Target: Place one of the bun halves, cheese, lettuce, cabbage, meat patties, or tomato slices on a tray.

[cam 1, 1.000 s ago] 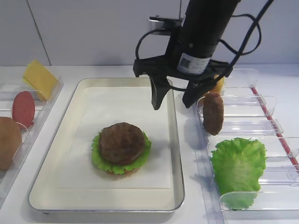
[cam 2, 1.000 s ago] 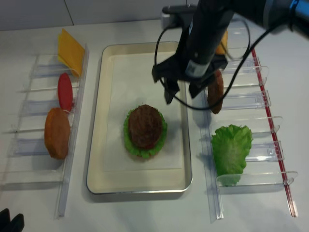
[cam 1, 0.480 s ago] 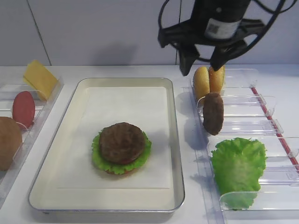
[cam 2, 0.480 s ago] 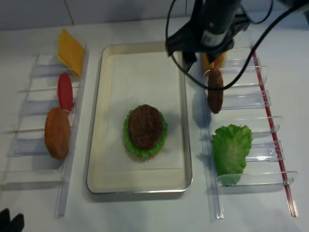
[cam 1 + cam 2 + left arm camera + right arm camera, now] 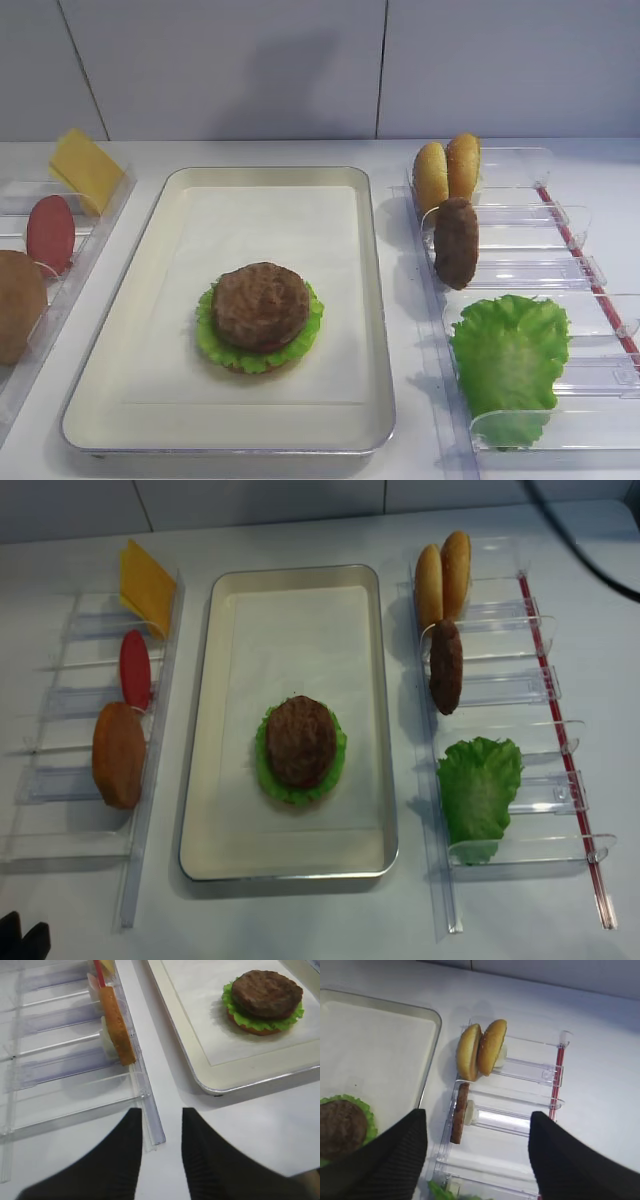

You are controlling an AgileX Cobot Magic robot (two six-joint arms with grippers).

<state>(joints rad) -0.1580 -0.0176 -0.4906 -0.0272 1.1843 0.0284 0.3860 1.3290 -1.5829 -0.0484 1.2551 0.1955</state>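
Note:
On the paper-lined silver tray lies a stack: a dark meat patty on a lettuce leaf, with a bun edge showing underneath. In the right rack stand two bun halves, another meat patty and a lettuce leaf. The cheese and a tomato slice sit in the left rack. My right gripper hangs open and empty high up, off to the side of the right rack's patty. My left gripper is open and empty over the table, near the left rack's front corner.
An orange-brown round piece stands in the left clear rack. The right rack has a red strip along its outer side. A white wall runs behind the table. Neither arm shows in the exterior high view.
The right arm has lifted from over the tray's back, swung right over the rack and left both high views. Its jaws stay apart. The food has not moved.

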